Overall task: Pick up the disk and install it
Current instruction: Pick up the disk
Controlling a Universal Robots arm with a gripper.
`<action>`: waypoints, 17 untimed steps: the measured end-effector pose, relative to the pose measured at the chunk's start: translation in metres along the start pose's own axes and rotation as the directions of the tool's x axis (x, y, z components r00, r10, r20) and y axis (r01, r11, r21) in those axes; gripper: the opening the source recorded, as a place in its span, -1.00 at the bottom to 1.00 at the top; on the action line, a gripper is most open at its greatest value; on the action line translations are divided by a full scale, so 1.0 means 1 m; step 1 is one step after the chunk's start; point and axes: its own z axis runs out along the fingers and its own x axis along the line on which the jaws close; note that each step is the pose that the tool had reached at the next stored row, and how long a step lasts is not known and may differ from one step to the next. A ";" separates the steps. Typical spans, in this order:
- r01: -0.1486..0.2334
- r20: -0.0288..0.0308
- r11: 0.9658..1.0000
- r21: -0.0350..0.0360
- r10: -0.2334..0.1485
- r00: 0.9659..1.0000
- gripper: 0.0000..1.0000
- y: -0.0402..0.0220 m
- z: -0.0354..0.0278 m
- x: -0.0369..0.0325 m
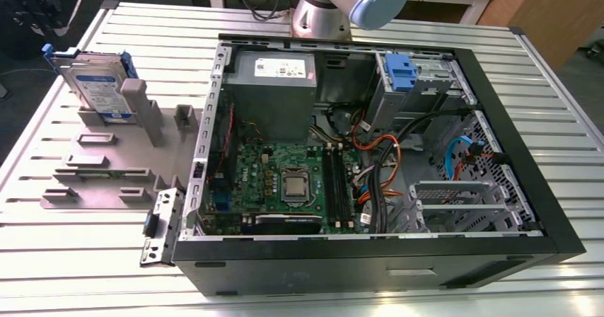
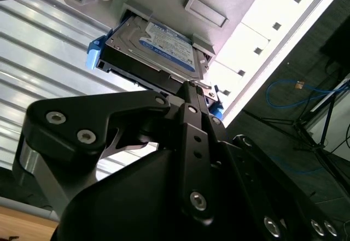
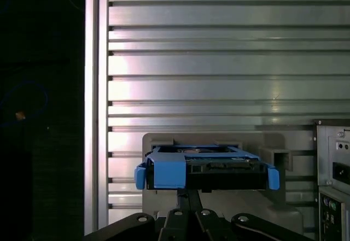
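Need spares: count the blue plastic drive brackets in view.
2. One bracket frames the silver-grey rectangular disk standing in the grey holder, exterior view's left; a bare bracket sits in the black computer case's drive bay. Others may be hidden.

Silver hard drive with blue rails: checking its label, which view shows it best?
Second wrist view: the hard drive shows its label side close up. The exterior view has it upright in a grey holder; the first wrist view, edgewise.
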 end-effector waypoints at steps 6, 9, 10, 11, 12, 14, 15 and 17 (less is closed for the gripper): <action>0.031 -0.001 1.000 0.000 -0.031 1.000 -0.79 0.0000 0.0000 0.0000; 0.068 -0.003 0.998 0.000 -0.068 0.998 -0.79 0.0000 0.0000 0.0000; 0.084 -0.003 0.997 0.000 -0.084 0.996 -0.79 0.0000 0.0000 0.0000; 0.099 -0.004 0.995 0.000 -0.099 0.995 -0.79 0.0000 0.0000 0.0000; 0.115 -0.005 0.993 -0.001 -0.115 0.993 -0.79 0.0000 0.0000 0.0000; 0.149 -0.006 0.989 -0.001 -0.149 0.989 -0.79 0.0000 0.0000 0.0000; 0.166 -0.007 0.986 -0.001 -0.166 0.986 -0.79 0.0000 0.0000 0.0000; 0.198 -0.008 0.980 -0.001 -0.198 0.980 -0.79 0.0000 0.0000 0.0000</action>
